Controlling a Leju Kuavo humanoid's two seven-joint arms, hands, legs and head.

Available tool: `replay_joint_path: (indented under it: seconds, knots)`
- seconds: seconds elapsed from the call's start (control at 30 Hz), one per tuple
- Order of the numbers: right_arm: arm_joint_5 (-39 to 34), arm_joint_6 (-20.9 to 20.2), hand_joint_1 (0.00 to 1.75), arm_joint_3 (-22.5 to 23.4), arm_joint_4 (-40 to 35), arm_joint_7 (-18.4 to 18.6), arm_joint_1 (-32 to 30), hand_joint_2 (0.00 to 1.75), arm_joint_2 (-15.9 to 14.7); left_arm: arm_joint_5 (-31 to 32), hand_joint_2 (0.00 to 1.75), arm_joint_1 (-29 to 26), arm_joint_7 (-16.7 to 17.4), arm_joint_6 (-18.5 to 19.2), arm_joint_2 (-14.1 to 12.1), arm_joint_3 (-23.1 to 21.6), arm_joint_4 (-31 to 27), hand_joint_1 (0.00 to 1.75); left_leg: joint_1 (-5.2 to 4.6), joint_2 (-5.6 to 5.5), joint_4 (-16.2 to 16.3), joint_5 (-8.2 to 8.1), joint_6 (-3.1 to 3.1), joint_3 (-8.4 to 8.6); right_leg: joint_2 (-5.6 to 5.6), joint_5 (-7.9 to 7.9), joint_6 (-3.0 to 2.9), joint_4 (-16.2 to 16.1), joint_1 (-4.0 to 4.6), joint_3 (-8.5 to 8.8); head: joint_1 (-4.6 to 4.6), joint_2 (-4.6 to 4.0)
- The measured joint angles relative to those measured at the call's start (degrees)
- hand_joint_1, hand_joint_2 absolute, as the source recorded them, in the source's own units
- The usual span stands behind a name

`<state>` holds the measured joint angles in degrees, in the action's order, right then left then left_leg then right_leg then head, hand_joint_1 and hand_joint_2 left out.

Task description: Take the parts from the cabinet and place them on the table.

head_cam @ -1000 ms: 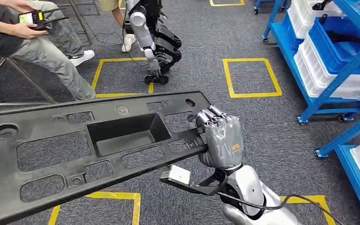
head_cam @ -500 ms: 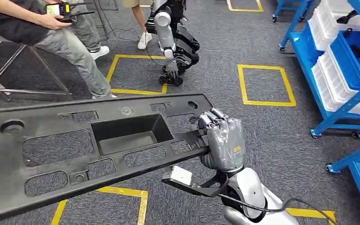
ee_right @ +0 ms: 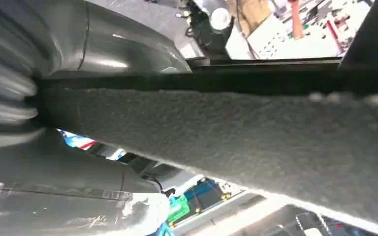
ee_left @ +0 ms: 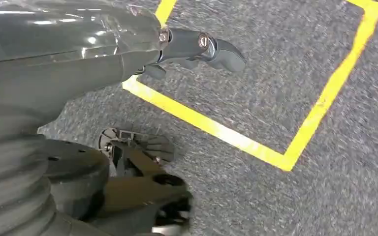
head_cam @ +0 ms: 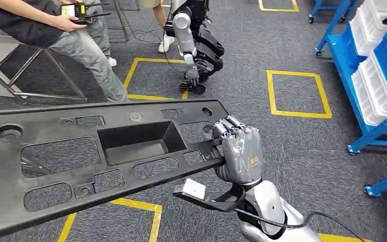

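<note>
A long black plastic panel with a box-shaped recess and several cut-outs stretches across the head view, well above the floor. My right hand grips its right end, fingers curled over the edge. In the right wrist view the panel runs close across the picture, clamped beside the hand's grey cover. The panel's left end runs off the picture edge. My left hand hangs above the carpet in the left wrist view, a dark finger stretched out and nothing in it.
A seated person holds a controller at far left beside a metal frame. Another robot stands ahead. Blue shelves with white and blue bins line the right. Yellow tape squares mark the grey carpet.
The whole scene has slid to the right in the picture, so the camera has turned left. The panel and my right hand keep the same place and grip.
</note>
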<state>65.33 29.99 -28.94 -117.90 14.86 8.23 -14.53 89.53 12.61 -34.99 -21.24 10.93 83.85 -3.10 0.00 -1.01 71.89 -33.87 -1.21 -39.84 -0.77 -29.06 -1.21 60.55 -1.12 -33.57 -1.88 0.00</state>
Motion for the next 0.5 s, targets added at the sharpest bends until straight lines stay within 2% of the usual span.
replay_joint_path:
  seconds: [0.03,0.07,0.1,0.13,0.17,0.2,0.27,0.3,0.33,0.37,0.4,0.43,0.47,0.5]
  knots:
    - [-0.02,-0.04,1.75,0.00,0.00,0.00,-0.01,1.75,0.00,-0.15,1.75,-0.08,-0.02,0.00,0.00,0.00,0.00,0.00,0.16,0.15,3.70,-0.98,-0.16,-1.96,-0.47,-0.10,-0.08,0.01,0.08,0.05,0.00,0.00]
    - [-0.02,-0.15,1.75,0.00,0.00,0.00,-0.01,1.75,0.02,-0.24,1.75,-0.15,-0.02,0.00,0.00,0.00,0.00,0.00,0.22,0.21,4.66,-0.97,-0.15,-2.54,-0.72,-0.15,-0.06,0.03,0.10,0.08,0.04,0.00]
    - [0.00,-0.46,1.75,0.00,0.00,0.00,0.01,1.75,0.09,-0.83,1.75,-0.33,-0.06,0.00,0.00,0.00,-0.02,0.00,0.29,1.04,-6.15,5.70,0.38,2.46,-1.85,-0.63,0.23,0.01,0.12,0.76,0.04,0.00]
    - [0.00,-0.61,1.75,0.00,0.00,0.00,0.07,1.75,0.11,-0.90,1.75,-0.31,-0.09,0.00,0.00,0.00,-0.02,0.00,0.21,2.04,-10.80,7.18,0.63,4.56,-2.17,-0.83,0.39,-0.01,0.12,1.07,0.02,0.00]
    - [-0.02,-0.74,1.75,0.00,0.00,0.00,0.17,1.75,0.11,-0.94,1.75,-0.30,-0.11,0.00,0.00,0.00,0.00,0.00,-0.35,2.96,-11.59,6.37,0.89,4.85,-2.43,-1.00,0.67,-0.01,0.42,1.07,-0.04,0.00]
    - [-0.02,-0.85,1.75,0.00,0.00,0.00,0.21,1.75,0.11,-1.01,1.75,-0.29,-0.15,0.00,0.00,0.00,0.00,0.00,-0.54,2.35,-11.89,6.60,1.18,4.79,-2.45,-1.01,0.94,-0.13,0.27,1.03,0.02,0.00]
    - [-0.04,-0.87,1.75,0.00,0.00,-0.07,0.20,1.75,0.15,-1.27,1.75,-0.55,-0.15,0.00,0.00,0.00,-0.02,0.00,-0.88,1.88,-11.95,6.59,1.56,4.63,-3.01,-0.96,1.47,-0.50,0.06,1.31,-0.04,0.00]
    - [-0.09,-0.94,1.75,0.00,0.00,-0.07,0.21,1.75,0.15,-1.31,1.75,-0.59,-0.15,-0.02,0.00,0.00,-0.02,0.00,-0.79,1.52,-12.69,6.86,2.05,4.94,-3.28,-1.04,1.97,-0.67,0.21,1.65,0.00,0.00]
    - [-0.13,-0.98,1.75,0.00,0.02,-0.09,0.23,1.75,0.13,-1.38,1.75,-0.65,-0.17,-0.02,0.00,0.00,-0.02,0.00,-0.33,1.33,-13.52,7.25,2.39,5.64,-2.35,-1.73,2.11,-0.01,-0.23,1.78,-0.07,0.00]
    - [-0.15,-0.98,1.75,0.00,0.00,-0.15,0.29,1.75,0.13,-1.42,1.75,-0.61,-0.24,-0.02,0.00,0.00,-0.02,0.00,-0.34,1.08,-13.81,7.35,2.84,5.85,-1.01,-3.21,1.99,2.02,-0.13,0.92,-0.07,0.00]
    - [-0.15,-1.01,1.75,0.00,0.00,-0.26,0.39,1.75,0.13,-1.44,1.75,-0.57,-0.24,-0.04,0.00,0.00,-0.02,0.00,-0.34,0.92,-13.81,7.38,3.21,5.85,-0.08,-5.57,1.91,6.24,-0.12,-1.22,-0.18,0.00]
    - [-0.33,-1.01,1.75,0.00,0.00,-0.28,0.33,1.75,0.15,-1.44,1.75,-0.57,-0.24,-0.04,0.02,0.00,-0.02,0.00,-0.42,0.59,-13.80,7.32,3.30,5.85,0.35,-7.64,1.98,10.97,-0.13,-3.62,-0.37,0.00]
    - [-0.35,-1.01,1.75,0.00,0.00,-0.31,0.24,1.75,0.15,-1.44,1.75,-0.61,-0.24,-0.04,0.02,0.00,-0.02,0.00,-0.50,0.25,-13.77,7.27,3.38,5.85,0.51,-8.77,2.07,14.78,-0.13,-5.69,-0.39,0.00]
    - [-0.42,-1.03,1.75,0.00,0.00,-0.33,0.22,1.75,0.15,-1.51,1.75,-0.66,-0.24,-0.09,0.00,0.00,-0.02,0.00,-0.54,-0.20,-13.72,7.25,3.39,5.85,0.52,-8.64,2.16,16.71,-0.13,-6.95,-0.42,0.00]
